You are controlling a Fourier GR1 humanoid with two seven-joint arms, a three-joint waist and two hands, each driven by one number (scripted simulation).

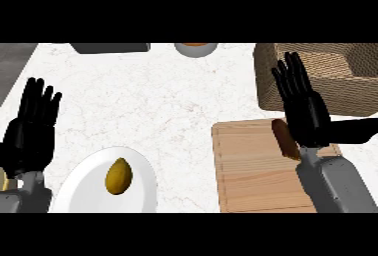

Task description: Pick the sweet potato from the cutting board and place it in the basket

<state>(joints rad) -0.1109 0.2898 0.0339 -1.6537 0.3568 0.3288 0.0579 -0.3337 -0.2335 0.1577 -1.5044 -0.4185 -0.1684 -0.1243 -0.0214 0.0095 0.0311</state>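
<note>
Sweet potato (285,139) lies near the board's (251,170) far edge. The right robot hand (306,116) is spread open beside it, holding nothing. A grab from the side could roll it away, never reaching the basket (347,95).

Reddish-brown sweet potato (282,137), tan woven basket (347,95), pale wood-grain cutting board (251,170)

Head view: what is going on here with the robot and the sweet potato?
The robot's right hand is above the cutting board, fingers straight, beside the sweet potato, which lies on the board, not grasped. The basket stands behind the board. The left hand rests open at the left, by a white plate.
</note>
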